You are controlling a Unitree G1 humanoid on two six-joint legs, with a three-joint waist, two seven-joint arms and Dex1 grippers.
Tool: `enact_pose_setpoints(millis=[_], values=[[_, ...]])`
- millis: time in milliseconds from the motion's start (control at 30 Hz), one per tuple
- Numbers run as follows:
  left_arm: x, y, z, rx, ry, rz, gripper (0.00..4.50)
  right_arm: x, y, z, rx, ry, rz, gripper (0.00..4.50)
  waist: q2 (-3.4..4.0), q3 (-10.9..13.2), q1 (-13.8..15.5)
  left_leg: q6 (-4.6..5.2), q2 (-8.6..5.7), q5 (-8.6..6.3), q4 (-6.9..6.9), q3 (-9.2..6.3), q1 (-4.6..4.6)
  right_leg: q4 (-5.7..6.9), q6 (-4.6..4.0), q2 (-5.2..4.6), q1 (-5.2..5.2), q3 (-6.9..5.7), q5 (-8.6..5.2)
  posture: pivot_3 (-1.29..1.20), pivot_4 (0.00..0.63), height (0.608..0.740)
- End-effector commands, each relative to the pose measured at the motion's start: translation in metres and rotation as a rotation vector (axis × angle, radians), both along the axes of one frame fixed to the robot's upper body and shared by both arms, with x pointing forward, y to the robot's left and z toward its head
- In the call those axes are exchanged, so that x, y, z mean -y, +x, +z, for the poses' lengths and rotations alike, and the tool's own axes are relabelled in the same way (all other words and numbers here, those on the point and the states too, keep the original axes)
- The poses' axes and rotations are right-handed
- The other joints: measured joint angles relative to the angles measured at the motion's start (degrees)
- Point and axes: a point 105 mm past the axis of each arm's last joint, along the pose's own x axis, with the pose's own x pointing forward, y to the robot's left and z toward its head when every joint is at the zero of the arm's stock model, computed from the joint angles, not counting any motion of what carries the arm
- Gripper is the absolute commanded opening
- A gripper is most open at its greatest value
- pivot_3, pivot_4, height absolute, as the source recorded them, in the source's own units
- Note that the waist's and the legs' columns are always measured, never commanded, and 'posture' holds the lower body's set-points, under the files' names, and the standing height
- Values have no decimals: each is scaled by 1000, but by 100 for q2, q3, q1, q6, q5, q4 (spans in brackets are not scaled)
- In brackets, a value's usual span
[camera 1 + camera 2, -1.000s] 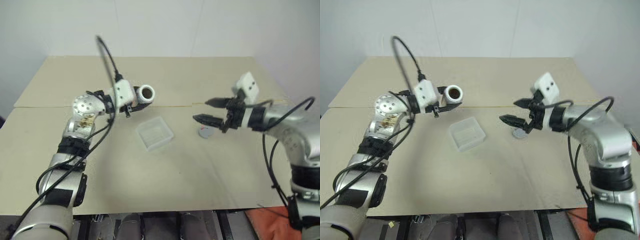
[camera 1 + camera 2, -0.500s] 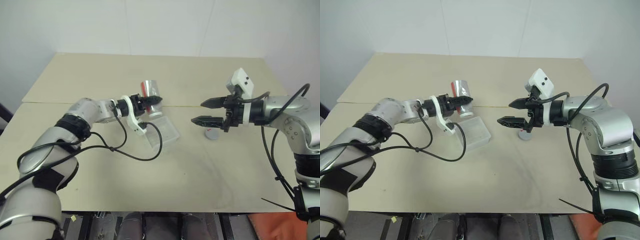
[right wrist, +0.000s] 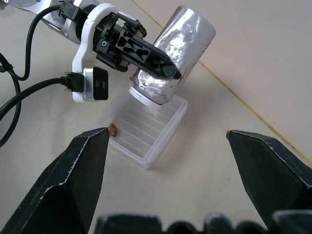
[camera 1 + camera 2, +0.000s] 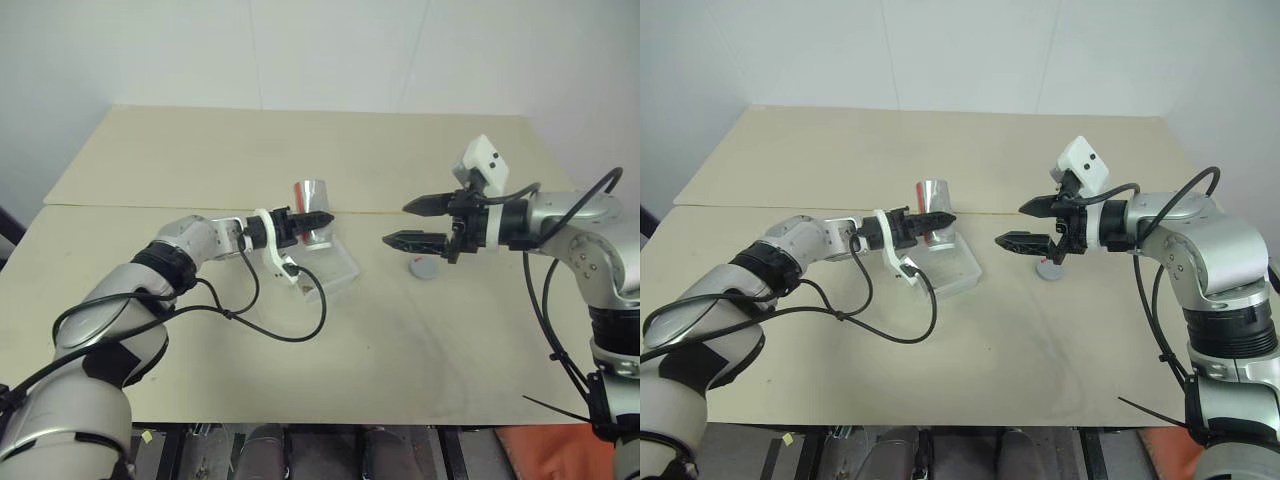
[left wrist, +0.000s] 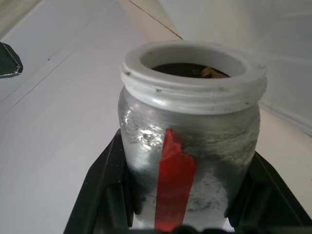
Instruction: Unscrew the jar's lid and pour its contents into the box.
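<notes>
Held the jar [image 4: 313, 208] clamped in the left gripper [image 4: 318, 217], black fingers [image 5: 105, 187] pressed to both silvery sides, red mark facing the wrist camera. Tipped mouth-down over the box [image 4: 335, 275], white threaded rim [image 3: 146, 100] hanging just above the tray's far part. Caught yellowish-brown bits [image 5: 208, 72] inside the open mouth, plus one bit [image 3: 112, 129] lying in the box's near left corner. Sat the box on the desk [image 4: 300, 150] near its middle, just this side of the seam running across the top. Hovered the right gripper [image 4: 416, 222] off to the right of the jar, well apart from it, jaws spread wide and holding nothing, tips aimed toward the jar. Lay the lid [image 4: 421, 267] flat on the desk just below that gripper, right of the box and clear of it. Trailed a black cable [image 4: 285, 325] in a loop across the desk under the left arm.
</notes>
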Motion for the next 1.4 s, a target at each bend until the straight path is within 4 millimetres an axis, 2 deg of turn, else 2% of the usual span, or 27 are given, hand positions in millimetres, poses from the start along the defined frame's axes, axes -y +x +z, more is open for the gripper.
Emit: enact_pose_setpoints(millis=[33,200,333,433,567,733,900,1167,1400], values=[[-2,1,23,-47,-136,21,1941,-1,-4,15,61,19,11,4460,0,0,-1,-1,0,0,0,0,0,0,0,0,0,0,0,0,150,740],[-21,12,61,-222,-516,145,1941,-2,-2,14,69,46,2,4460,0,0,-9,-2,4,1,8,0,-1,3,0,0,0,-1,0,0,150,740],[-42,15,79,-398,-800,207,1941,-3,-3,14,72,66,5,4460,0,0,-33,-3,5,2,10,0,0,5,0,0,0,-2,0,0,150,740],[-63,22,74,-572,-1005,291,1941,-4,-4,14,82,80,5,4460,1,-1,-69,-6,6,4,14,0,0,9,0,1,1,-3,0,0,150,740],[-84,28,67,-921,-1348,366,1941,-6,-5,15,106,95,6,4460,1,0,-105,-8,8,4,21,-3,0,9,0,2,6,-8,0,0,150,740],[-99,22,64,-1192,-1639,369,1941,-3,-6,15,134,106,-10,4460,1,-1,-150,-8,9,5,23,-15,-2,10,0,6,10,-10,0,0,150,740],[-102,8,54,-1299,-1712,389,1941,-1,-10,13,137,108,-12,4460,0,-1,-157,-9,9,5,20,-18,15,9,0,8,25,-7,0,0,150,740],[-96,-14,30,-1390,-1695,405,1941,-3,-13,6,182,58,6,4460,1,-1,-142,-11,9,6,19,-20,23,7,0,8,33,-4,0,0,150,740],[-97,-22,10,-1422,-1710,418,1941,-3,-14,9,189,53,16,4460,0,-1,-144,-10,9,5,18,-20,24,6,-1,8,33,-2,1,0,150,740]])
